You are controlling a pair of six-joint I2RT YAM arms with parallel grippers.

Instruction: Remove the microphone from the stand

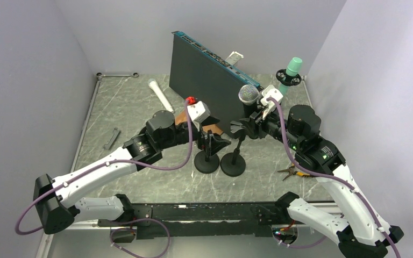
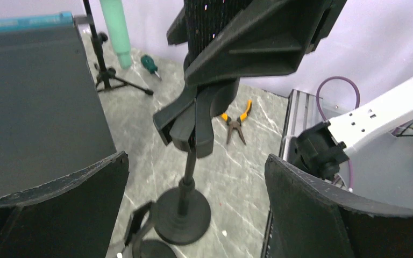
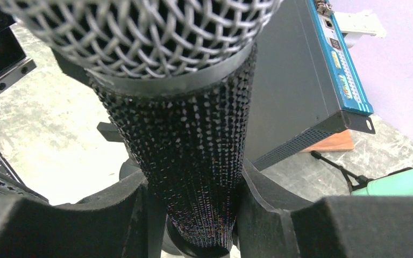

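Top view shows the left stand (image 1: pixel 207 161) and the right stand (image 1: pixel 233 164) side by side on the table (image 1: pixel 140 107), just past the arm bases. Orange pliers (image 1: pixel 290 172) lie to their right. The left gripper (image 1: pixel 213 142) hangs just over the left stand. Left wrist view shows its fingers (image 2: pixel 59 209) spread wide with nothing held between them, and the right stand is straight ahead. The mic (image 1: pixel 249 95) is at the right stand's clip (image 2: pixel 193 126). The right gripper (image 3: pixel 193 204) pinches the mic's black body, well below the silver head. I cannot tell if the mic's bottom end touches the clip. Behind them a big black box (image 1: pixel 204 75) stands on its edge. A white mic (image 1: pixel 160 95) lies on the table to its left. A green mic (image 1: pixel 292 69) sits on a little tripod in the far right corner.
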